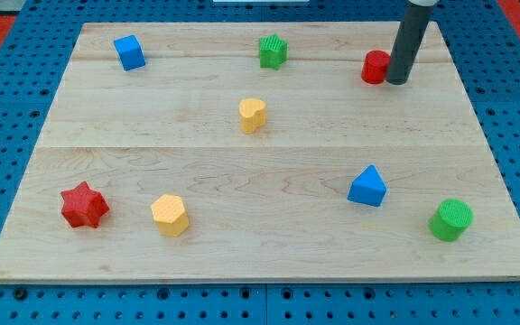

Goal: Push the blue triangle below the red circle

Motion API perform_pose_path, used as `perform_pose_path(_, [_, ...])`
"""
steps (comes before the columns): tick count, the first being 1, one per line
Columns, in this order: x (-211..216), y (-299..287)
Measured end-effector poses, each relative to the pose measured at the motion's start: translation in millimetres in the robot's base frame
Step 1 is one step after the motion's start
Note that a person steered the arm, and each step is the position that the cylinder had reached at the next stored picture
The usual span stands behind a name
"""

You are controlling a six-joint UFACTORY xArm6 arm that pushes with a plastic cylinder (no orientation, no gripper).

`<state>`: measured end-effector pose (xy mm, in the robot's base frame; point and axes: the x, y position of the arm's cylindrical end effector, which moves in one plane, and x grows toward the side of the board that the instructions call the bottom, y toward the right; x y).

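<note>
The blue triangle (367,187) lies on the wooden board at the lower right. The red circle (375,67) sits near the view's top right. My tip (395,80) is right beside the red circle, on its right side, touching or nearly touching it. The blue triangle is well below my tip, towards the view's bottom.
A blue cube (129,52) is at the top left, a green block (273,51) at the top middle, a yellow heart (253,116) in the centre, a red star (84,205) and yellow hexagon (170,215) at the lower left, a green cylinder (450,220) at the lower right.
</note>
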<state>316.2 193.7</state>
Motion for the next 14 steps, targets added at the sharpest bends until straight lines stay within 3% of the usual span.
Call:
perform_pose_path(1, [6,31])
perform_pose_path(2, [67,66])
perform_pose_path(4, [196,36])
perform_pose_path(7, [247,-47])
perform_pose_path(9, [211,-47])
perform_pose_path(13, [208,-117])
perform_pose_path(14, [189,-85])
